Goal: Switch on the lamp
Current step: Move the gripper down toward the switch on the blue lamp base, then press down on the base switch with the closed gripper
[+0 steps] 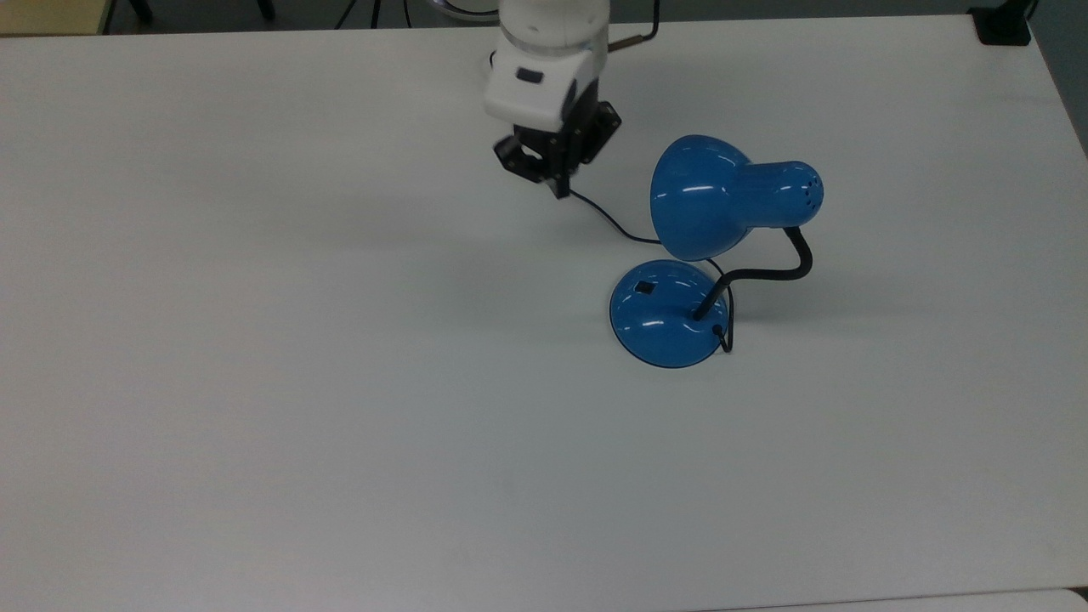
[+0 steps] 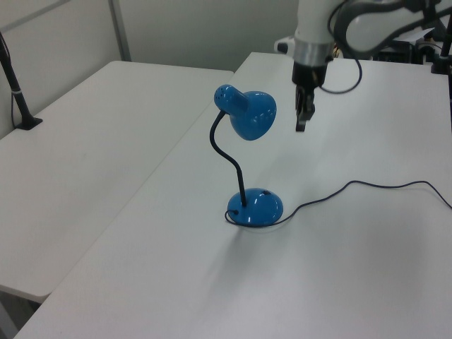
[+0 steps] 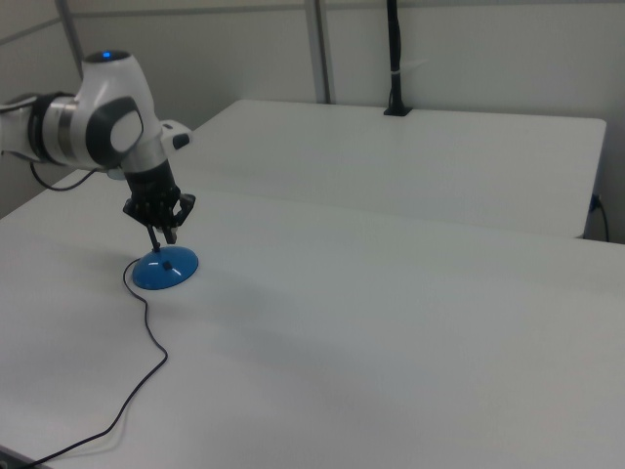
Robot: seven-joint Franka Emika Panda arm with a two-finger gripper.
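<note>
Lamp (image 1: 705,255): glossy blue, standing upright on the white table (image 1: 255,382). Bell-shaped shade (image 1: 699,208) on a black bent gooseneck (image 1: 769,270); round domed base (image 1: 667,314) carrying a small black switch (image 1: 646,288).

Position relative to the jaws: in the top view the base lies below and to the right of the fingertips, well apart from them; the shade sits near them, on the top view's right. In the left view the shade (image 2: 251,115) is just to the left of the fingertips at about the same height, with the base (image 2: 256,206) lower down.

Cord (image 1: 608,219): thin, dark, running across the table from the base and passing under the fingertips in the top view.

Gripper (image 1: 558,185): pointing downward, raised above the table, jaws drawn together with nothing between them. Also seen at (image 2: 301,123) and (image 3: 166,234).
</note>
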